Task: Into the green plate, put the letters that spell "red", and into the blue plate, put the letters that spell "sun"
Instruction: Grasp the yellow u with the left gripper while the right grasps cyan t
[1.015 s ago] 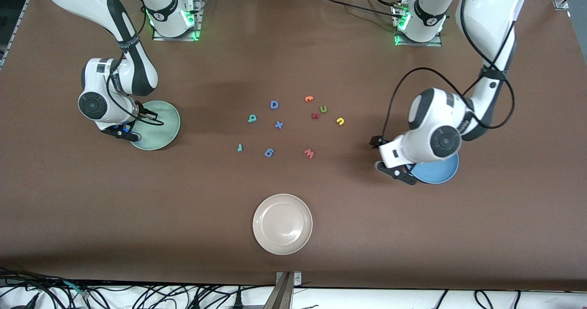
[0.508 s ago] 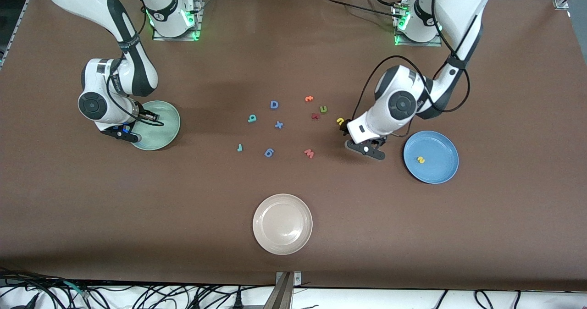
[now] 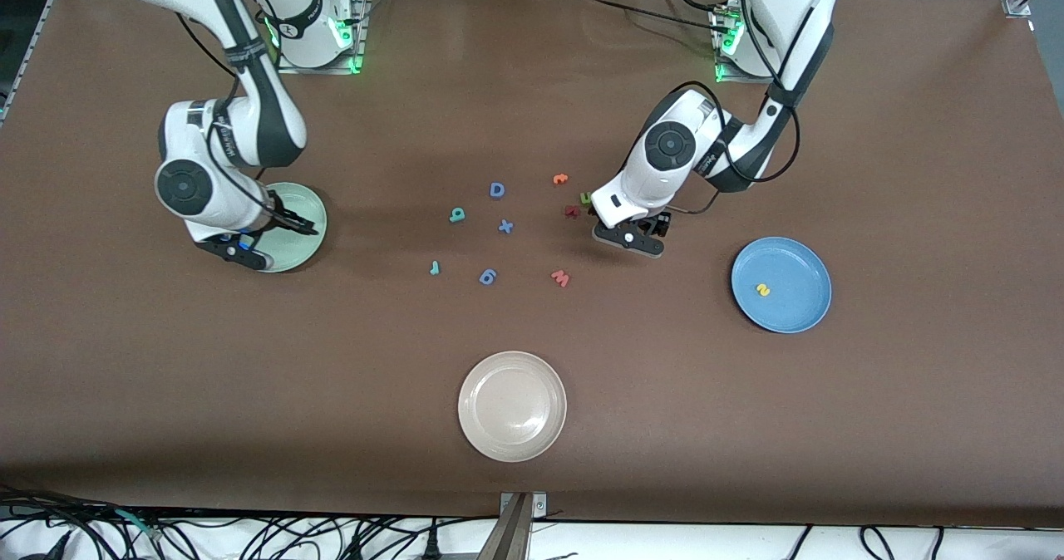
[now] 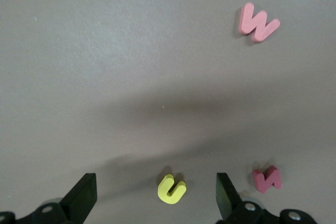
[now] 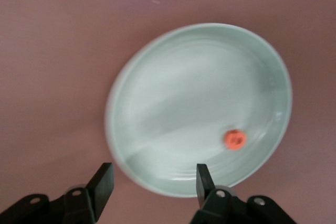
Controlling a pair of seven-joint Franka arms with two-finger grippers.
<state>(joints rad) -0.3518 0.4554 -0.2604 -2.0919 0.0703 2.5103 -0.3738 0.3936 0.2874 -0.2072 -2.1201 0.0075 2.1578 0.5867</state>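
The little yellow foam "u" (image 4: 171,189) lies flat on the brown table (image 3: 532,336), directly under the left end effector (image 4: 156,192), whose two black fingers stand spread wide on either side of it. That looks like the step in hand: picking up the "u" for the round blue raised-rim plate (image 3: 802,311), which sits toward the left arm's end of the table and already holds the yellow foam "s" (image 3: 761,290).

To do it well, I'd say the end effector should drop straight down so the fingers straddle the letter evenly, then pinch across its two prongs. A small dark red foam letter (image 4: 267,179) lies just beside one finger, so a slanted descent could knock it. The pink foam "w"-shaped letter (image 4: 258,22) is well apart and no worry. The green foam "n" (image 3: 585,198) waits close by, partly hidden by the arm.

Over at the pale mint-green round plate (image 5: 157,103), the right end effector (image 5: 154,182) hovers with fingers parted and empty; the orange round foam "e" (image 5: 234,139) rests inside the plate.
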